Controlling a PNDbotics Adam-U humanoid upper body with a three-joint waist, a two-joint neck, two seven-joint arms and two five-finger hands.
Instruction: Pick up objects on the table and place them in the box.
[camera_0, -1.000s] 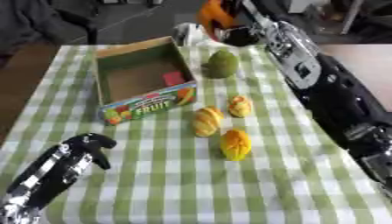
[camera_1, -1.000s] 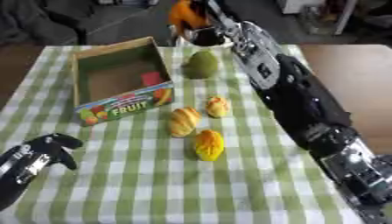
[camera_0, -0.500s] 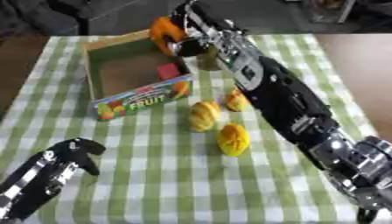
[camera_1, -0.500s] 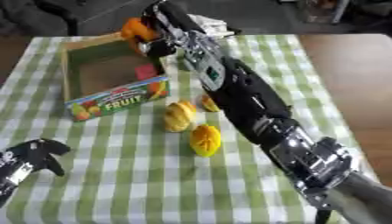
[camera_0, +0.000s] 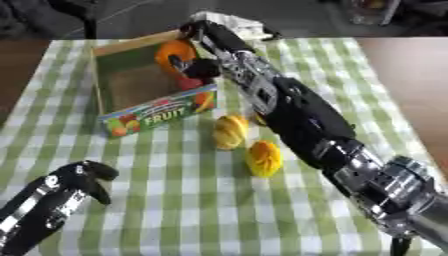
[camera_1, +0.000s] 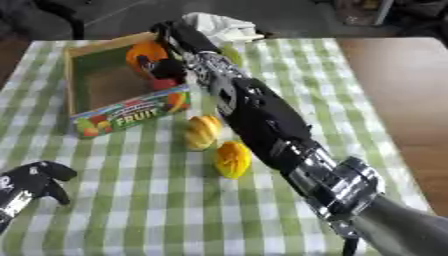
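The orange (camera_0: 175, 54) is round and bright, with no long axis to speak of, and it is hanging over the right part of the box (camera_0: 111, 70). My right hand (camera_0: 197, 66) is curling its dark fingers round it from the right side, holding it just above the box's inside. The box is lying open-topped on the checked cloth (camera_0: 192, 200), its printed "FRUIT" wall facing me. Two yellow fruits (camera_0: 230, 132) (camera_0: 263, 158) are lying on the cloth near that wall, beside my forearm. My left hand (camera_0: 83, 177) is resting at the lower left with its fingers curled, holding nothing.
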